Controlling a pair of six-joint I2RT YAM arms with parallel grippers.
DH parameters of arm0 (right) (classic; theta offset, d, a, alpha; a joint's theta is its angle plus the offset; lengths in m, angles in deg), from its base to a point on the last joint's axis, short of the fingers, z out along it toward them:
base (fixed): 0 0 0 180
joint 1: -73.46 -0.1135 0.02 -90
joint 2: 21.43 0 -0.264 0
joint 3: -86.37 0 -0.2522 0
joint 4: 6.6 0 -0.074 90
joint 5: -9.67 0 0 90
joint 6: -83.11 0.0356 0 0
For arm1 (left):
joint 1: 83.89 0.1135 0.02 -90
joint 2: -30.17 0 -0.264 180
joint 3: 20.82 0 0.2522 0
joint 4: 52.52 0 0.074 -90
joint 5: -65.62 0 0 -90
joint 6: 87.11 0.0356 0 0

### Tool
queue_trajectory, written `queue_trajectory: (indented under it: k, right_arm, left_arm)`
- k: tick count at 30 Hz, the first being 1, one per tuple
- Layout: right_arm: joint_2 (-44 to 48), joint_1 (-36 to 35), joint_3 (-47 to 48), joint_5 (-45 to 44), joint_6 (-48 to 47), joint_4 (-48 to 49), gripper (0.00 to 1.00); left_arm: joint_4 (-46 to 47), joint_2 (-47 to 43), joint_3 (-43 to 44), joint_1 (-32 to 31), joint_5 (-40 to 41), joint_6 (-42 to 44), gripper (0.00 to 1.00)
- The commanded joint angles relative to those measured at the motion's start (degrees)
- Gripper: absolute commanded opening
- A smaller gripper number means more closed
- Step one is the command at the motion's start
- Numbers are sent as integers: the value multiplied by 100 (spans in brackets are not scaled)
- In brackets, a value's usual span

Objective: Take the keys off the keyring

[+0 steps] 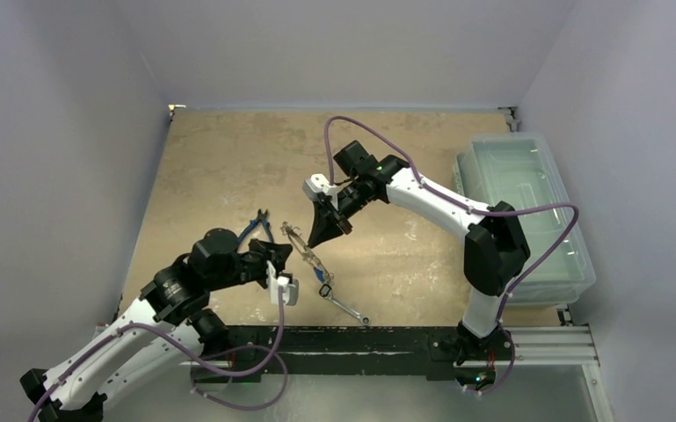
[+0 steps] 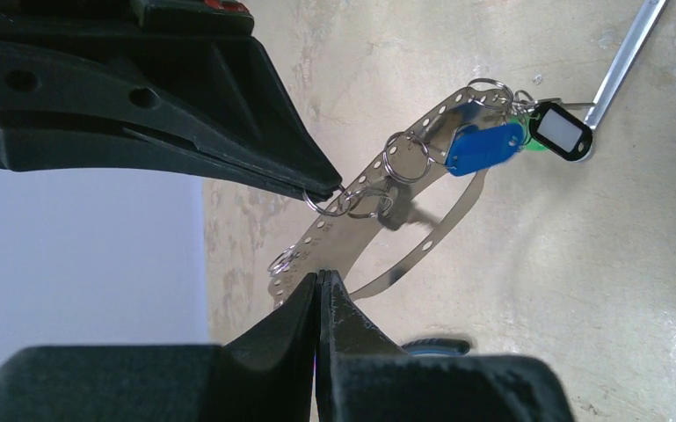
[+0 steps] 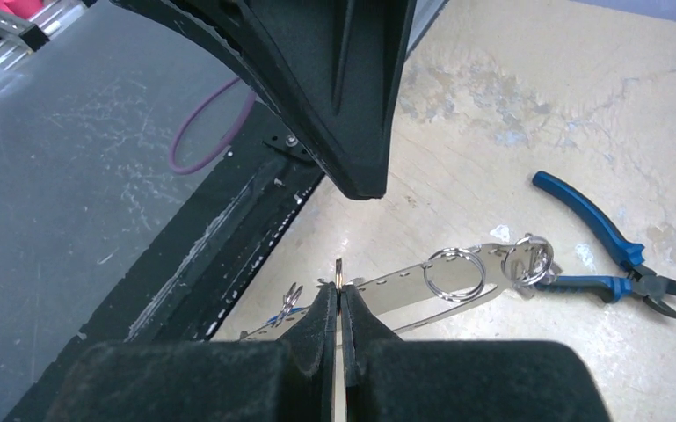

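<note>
The keyring (image 1: 303, 249) is a thin silver perforated band loop held off the table by my right gripper. My left gripper (image 2: 318, 278) is shut on nothing, close to the band (image 2: 365, 180). My right gripper (image 3: 339, 288) is shut on a small split ring (image 3: 338, 271) hanging from the band (image 3: 404, 281); its tip also shows in the left wrist view (image 2: 323, 188). More split rings (image 3: 454, 272) hang along the band. A small silver key (image 2: 402, 214) dangles mid-band. A blue tag (image 2: 485, 146), a black tag (image 2: 561, 132) and a bit of green hang at the far end.
Blue-handled pliers (image 1: 258, 225) lie on the table just left of the keyring and show in the right wrist view (image 3: 611, 242). A long silver wrench (image 1: 349, 309) lies near the front edge. A clear plastic bin (image 1: 527, 207) stands at the right. A black rail (image 1: 360, 338) runs along the near edge.
</note>
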Motion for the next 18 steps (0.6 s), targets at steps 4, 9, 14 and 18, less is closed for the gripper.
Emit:
queue_trajectory:
  k: [4, 9, 14, 18]
  right_arm:
    - [49, 55, 102, 542, 175, 15, 0]
    - [23, 132, 115, 802, 396, 107, 0]
    - [16, 196, 20, 1069, 976, 487, 0]
    - [68, 207, -184, 1042, 1601, 1047, 0]
  left_arm:
    - [-14, -67, -102, 27, -106, -288, 0]
    - [126, -194, -228, 19, -99, -873, 23]
    - [602, -334, -521, 21, 52, -1831, 38]
    - [1062, -358, -761, 19, 312, -2436, 42]
